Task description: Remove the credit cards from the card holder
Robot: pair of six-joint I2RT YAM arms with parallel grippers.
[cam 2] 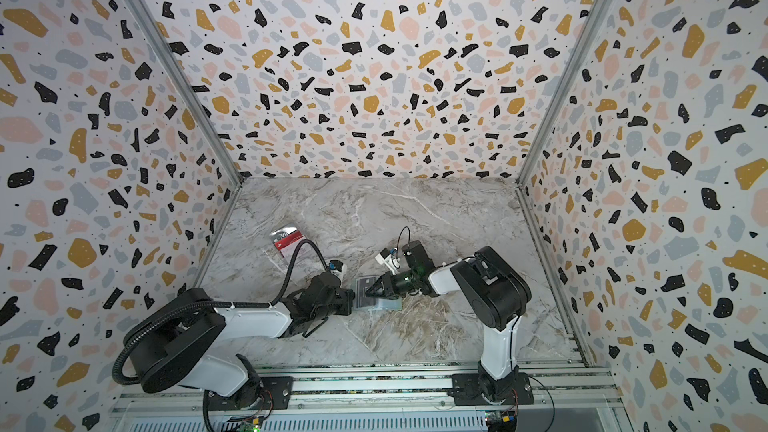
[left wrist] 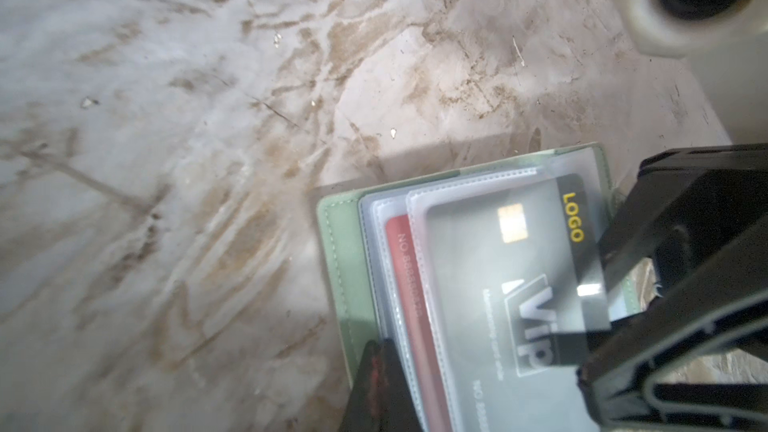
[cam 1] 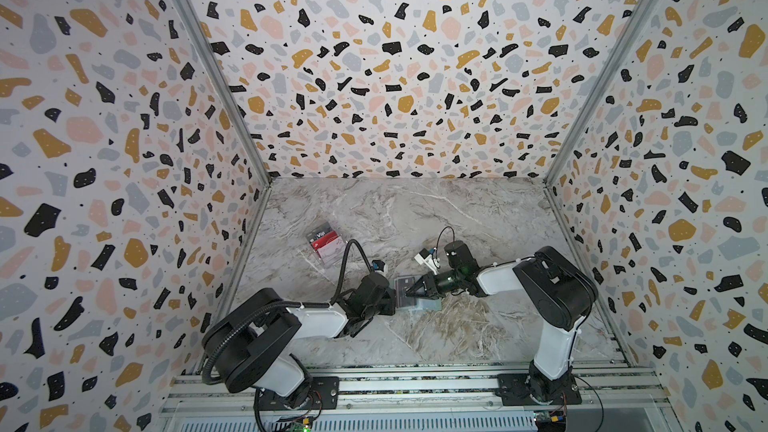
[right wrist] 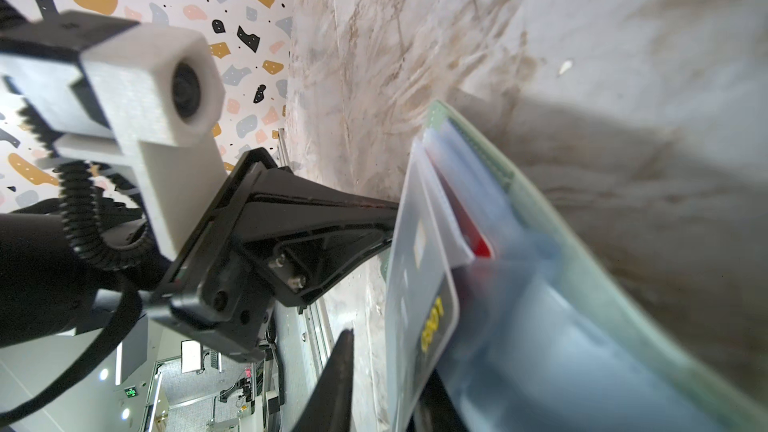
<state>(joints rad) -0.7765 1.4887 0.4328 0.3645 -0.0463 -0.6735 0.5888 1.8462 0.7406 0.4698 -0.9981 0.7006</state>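
The pale mint-green card holder [cam 1: 426,305] [left wrist: 336,251] lies open on the marble table, its clear sleeves fanned upward. A dark grey "VIP" card [left wrist: 519,284] [right wrist: 417,284] sticks partly out of the top sleeve, and a red card [left wrist: 401,268] sits in a sleeve beneath it. My left gripper [cam 1: 393,296] [left wrist: 380,349] is shut on the holder's edge, at the sleeves. My right gripper [cam 1: 409,290] [right wrist: 386,367] straddles the grey card's free edge. One finger lies on each side of the card, with a gap still showing on one side.
A clear plastic box [cam 1: 326,245] [cam 2: 289,241] holding printed cards lies on the table behind and left of the holder. Terrazzo-patterned walls close in three sides. An aluminium rail [cam 1: 415,380] carrying both arm bases runs along the front.
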